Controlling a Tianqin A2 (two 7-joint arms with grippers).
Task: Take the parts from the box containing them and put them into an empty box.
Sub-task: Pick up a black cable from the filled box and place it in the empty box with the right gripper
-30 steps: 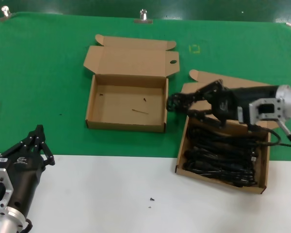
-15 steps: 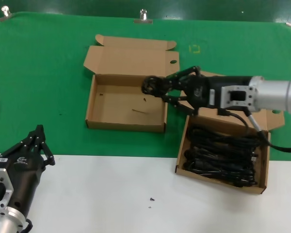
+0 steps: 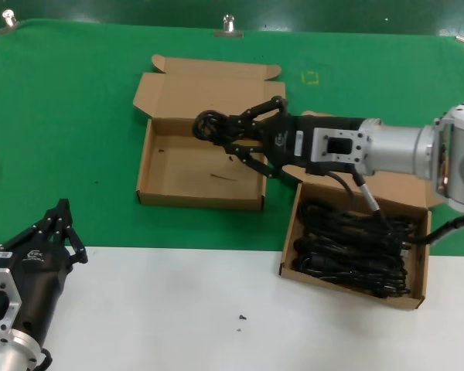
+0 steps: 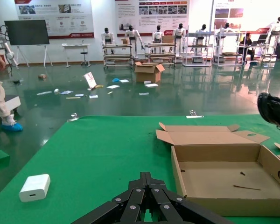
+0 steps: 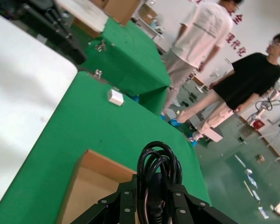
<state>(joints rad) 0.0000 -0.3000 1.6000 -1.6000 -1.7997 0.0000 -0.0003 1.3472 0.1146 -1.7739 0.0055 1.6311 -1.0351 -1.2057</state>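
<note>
Head view: my right gripper (image 3: 236, 139) is clamped on one cord bundle (image 3: 209, 124) over the empty box (image 3: 201, 166), mid-worktop toward the far edge; nothing's in it yet. Remaining cords (image 3: 354, 243) fill the source box (image 3: 421, 267) by the right edge.

Left wrist: my left gripper (image 4: 147, 196), fingers closed w/ nothing held, is parked at the near left corner.

Right wrist: the coil (image 5: 157, 170) is pinched between my fingers (image 5: 126, 200).

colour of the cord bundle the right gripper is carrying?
Black. The cord bundle shows best in the right wrist view, held in the right gripper.
</note>
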